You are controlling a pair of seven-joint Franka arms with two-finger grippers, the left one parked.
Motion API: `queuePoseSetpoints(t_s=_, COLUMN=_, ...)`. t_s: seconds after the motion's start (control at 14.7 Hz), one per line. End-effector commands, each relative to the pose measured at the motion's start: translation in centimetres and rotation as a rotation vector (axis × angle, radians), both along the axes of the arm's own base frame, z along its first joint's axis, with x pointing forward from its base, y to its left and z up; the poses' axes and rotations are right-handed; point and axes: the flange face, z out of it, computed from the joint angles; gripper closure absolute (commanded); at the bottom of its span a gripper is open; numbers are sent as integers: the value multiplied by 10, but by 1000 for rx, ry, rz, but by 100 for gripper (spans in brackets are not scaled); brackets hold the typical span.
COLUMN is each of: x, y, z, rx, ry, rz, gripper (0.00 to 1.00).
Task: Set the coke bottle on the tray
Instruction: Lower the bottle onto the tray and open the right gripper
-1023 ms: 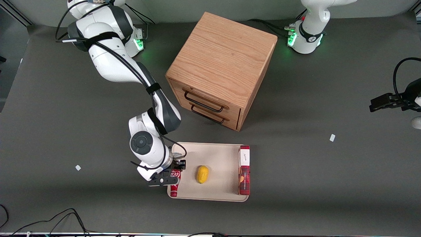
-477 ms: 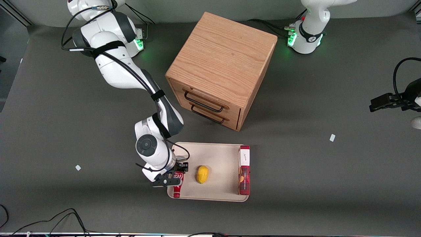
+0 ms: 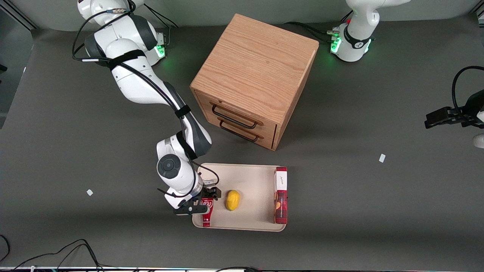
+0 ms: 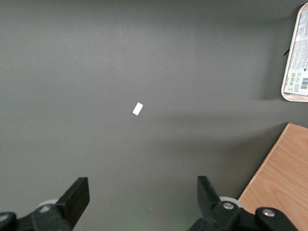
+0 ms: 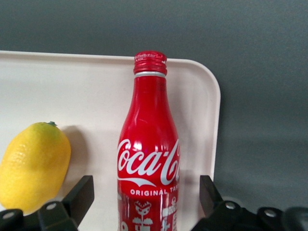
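The coke bottle (image 3: 207, 215) is red with white script and lies on the cream tray (image 3: 249, 177), at the tray's end toward the working arm, its cap pointing to the front camera. My right gripper (image 3: 204, 204) is over the bottle's lower body. In the right wrist view the bottle (image 5: 149, 139) lies between the gripper's (image 5: 144, 197) two black fingers (image 5: 77, 197), with a gap on each side. The gripper is open. The tray (image 5: 96, 86) shows under the bottle.
A yellow lemon (image 3: 233, 200) lies on the tray beside the bottle; it also shows in the right wrist view (image 5: 33, 166). A flat red box (image 3: 281, 196) lies along the tray's end toward the parked arm. A wooden drawer cabinet (image 3: 253, 75) stands farther from the front camera.
My gripper and the bottle have shifted from the tray's rim further onto the tray, toward the lemon.
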Motion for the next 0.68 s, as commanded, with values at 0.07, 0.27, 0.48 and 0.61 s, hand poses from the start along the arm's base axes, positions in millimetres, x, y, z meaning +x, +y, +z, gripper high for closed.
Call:
queuePoseSetpoints(t_s=0.07, x=-1, y=0, z=-1, rx=22, ry=-3, rz=-14, gripper=3)
queuePoseSetpoints(t_s=0.27, x=0, y=2, z=10, rx=26, ry=-15, rz=-11, gripper=0)
queuePoseSetpoints(t_s=0.48, x=-1, y=-4, z=46, rx=32, ry=-29, rz=-15, gripper=0)
queuePoseSetpoints(t_s=0.61, x=-9, y=-24, z=74, rx=23, ry=-24, rz=-28, gripper=0)
